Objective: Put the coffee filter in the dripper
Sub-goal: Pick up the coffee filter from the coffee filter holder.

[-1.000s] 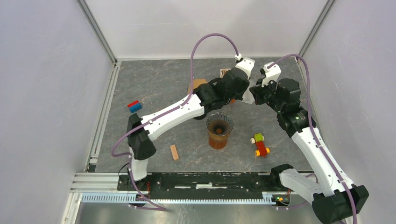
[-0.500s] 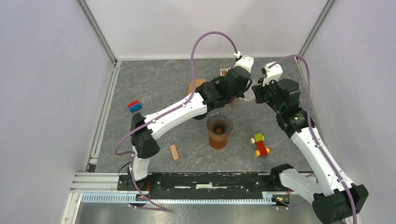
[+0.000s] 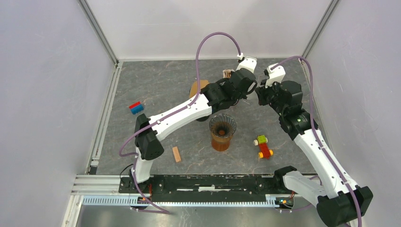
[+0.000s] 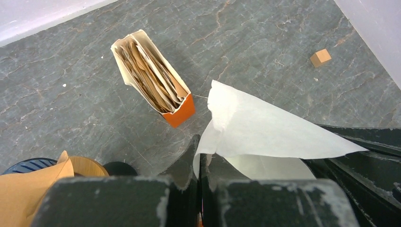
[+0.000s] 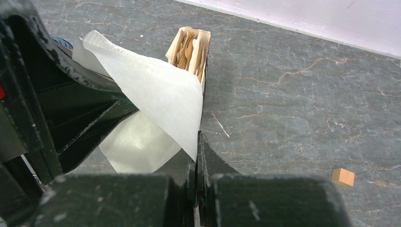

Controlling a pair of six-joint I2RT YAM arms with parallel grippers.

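The left gripper (image 4: 199,153) has just snapped closed. A moment ago its jaws stood partly apart near the paper, and now they are pressed tight on the lower edge of the white coffee filter (image 4: 255,127). The right gripper (image 5: 196,151) is shut on the same sheet and has not let go, so 2 grippers now share 1 filter. They hold it in the air over the far part of the table, just beside the filter box (image 4: 153,78). The arms themselves have barely shifted.

To my eye this means the filter is out of its box and held from both sides. That looks like either a hand-over or a way to spread the folded cone open. Carrying it to the dripper (image 3: 222,126) is not yet begun, and the dripper stands well apart from the filter, nearer the arm bases.

- **Filter box:** it is orange at one end and open at the top. It is packed with more folded filters, brown and pale, standing on edge.
- **Dripper:** it sits on an amber glass (image 3: 221,143). Its dark ribbed cone faces up, with no paper in it that I can see.
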